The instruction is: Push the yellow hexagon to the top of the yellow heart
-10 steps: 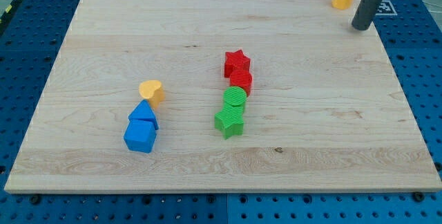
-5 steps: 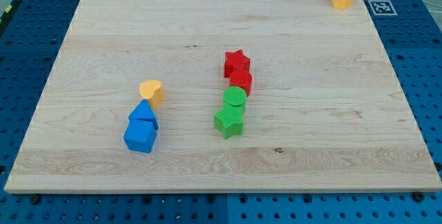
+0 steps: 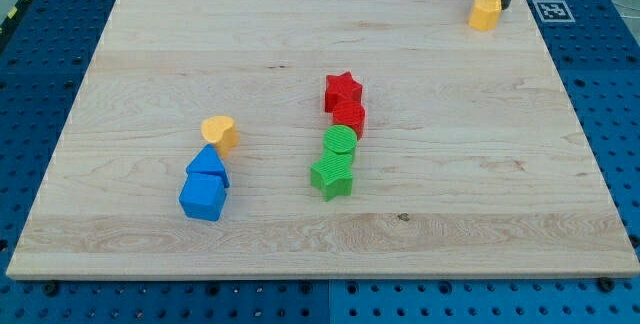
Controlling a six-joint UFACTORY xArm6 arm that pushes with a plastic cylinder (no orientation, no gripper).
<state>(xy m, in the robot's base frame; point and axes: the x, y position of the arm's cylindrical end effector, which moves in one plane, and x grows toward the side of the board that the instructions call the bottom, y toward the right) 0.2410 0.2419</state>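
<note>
Up in the frame's upper right corner, my tip planted right against the upper right side of the yellow hexagon, touching or all but touching, hard to split the 2 from this angle. Just a plain dark rod, nothing to open or close, nothing gripped, only pressed beside the block. Yellow hexagon sitting near the top right corner of the wooden board, close to the board's top edge. Far across, left of centre in the frame: the yellow heart, well apart from the hexagon. Directly below the heart, touching or nearly so, a blue triangle-like block, and hard against that one's lower edge a blue cube-like block, the 2 blues stacked in a short column toward the frame's lower left. Centre of the board: a red star at the top of a 4-block line, a second red block tucked just under it, shape unclear, then a green rounded block, then a green star at the bottom, each touching its neighbour. Blue perforated table showing all round the board, and a black-and-white marker tag just right of the board's top right corner.
</note>
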